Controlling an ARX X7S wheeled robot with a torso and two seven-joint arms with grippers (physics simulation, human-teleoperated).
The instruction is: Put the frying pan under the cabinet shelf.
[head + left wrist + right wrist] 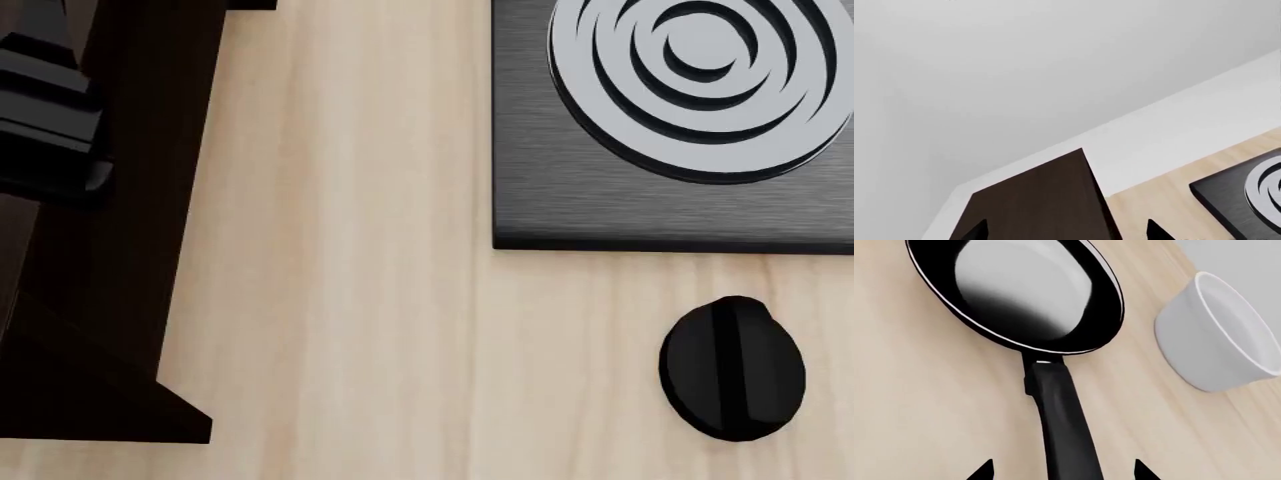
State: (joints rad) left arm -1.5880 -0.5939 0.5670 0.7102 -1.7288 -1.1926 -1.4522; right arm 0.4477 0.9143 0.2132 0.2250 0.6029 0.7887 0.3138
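Observation:
The frying pan [1021,295] lies on the wooden table in the right wrist view, glossy black with a thin pale rim. Its black handle [1064,425] runs back between my right gripper's two fingertips. My right gripper [1062,472] is open, with a gap on each side of the handle. The dark brown cabinet shelf [1037,200] shows in the left wrist view and at the left of the head view [107,300]. My left gripper [1067,234] is open and empty, one fingertip over the cabinet and the other over the table. The pan is out of the head view.
A square black burner plate [534,140] with grey concentric rings sits at the head view's upper right, and shows in the left wrist view [1241,195]. A black round knob [734,368] lies near it. A white round pot [1214,335] stands close beside the pan. A white wall [1021,75] rises behind the cabinet.

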